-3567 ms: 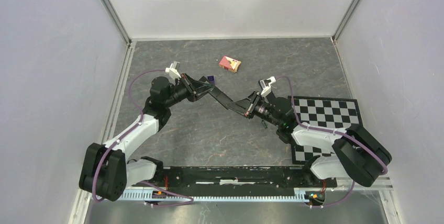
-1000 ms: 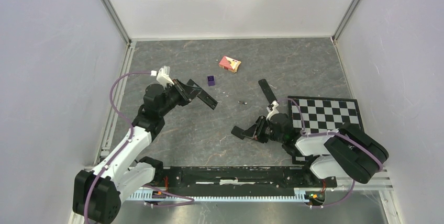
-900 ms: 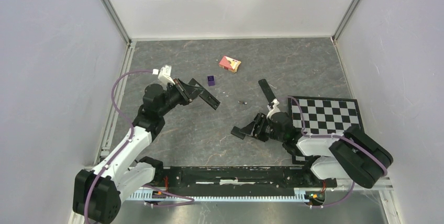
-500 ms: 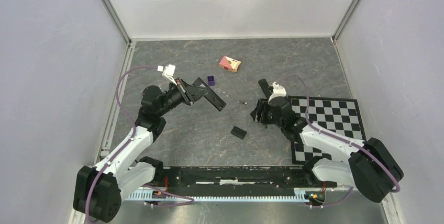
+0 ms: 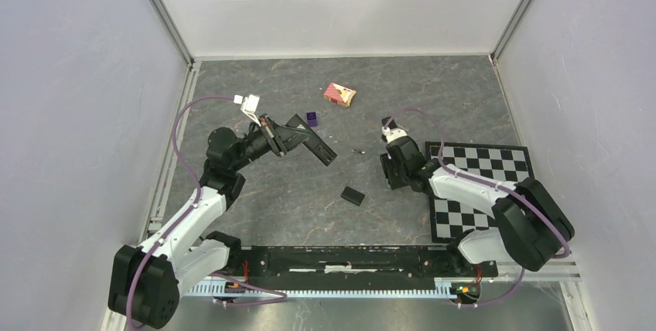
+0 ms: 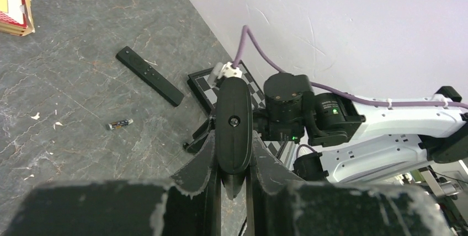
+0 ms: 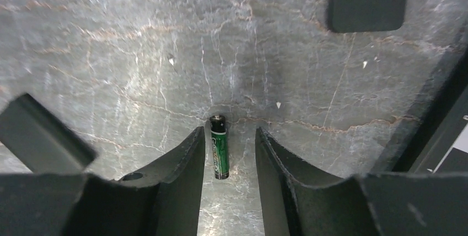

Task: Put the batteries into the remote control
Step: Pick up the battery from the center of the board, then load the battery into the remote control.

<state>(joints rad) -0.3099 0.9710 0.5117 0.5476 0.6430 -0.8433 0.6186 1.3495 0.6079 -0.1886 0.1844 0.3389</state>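
Green-jacketed battery (image 7: 219, 146) lying flat on the grey, stone-patterned worktop (image 7: 138, 54), between the spread, released fingers of the right end effector (image 7: 229, 132). A second battery (image 6: 120, 124) lies apart to its left, near a buttoned black bar (image 6: 149, 75). The left end effector (image 6: 234, 143) is clenched on the black remote control (image 6: 234, 109), left of centre. A small black rectangular piece (image 5: 353, 196) lies nearer. Pale walls enclose the worktop.

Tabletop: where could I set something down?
Bare tabletop lies far right, between the red-and-white box and the checkerboard, and near, between the black cover and the base rail. The middle is crowded: left gripper with remote, right gripper, purple cube, battery.
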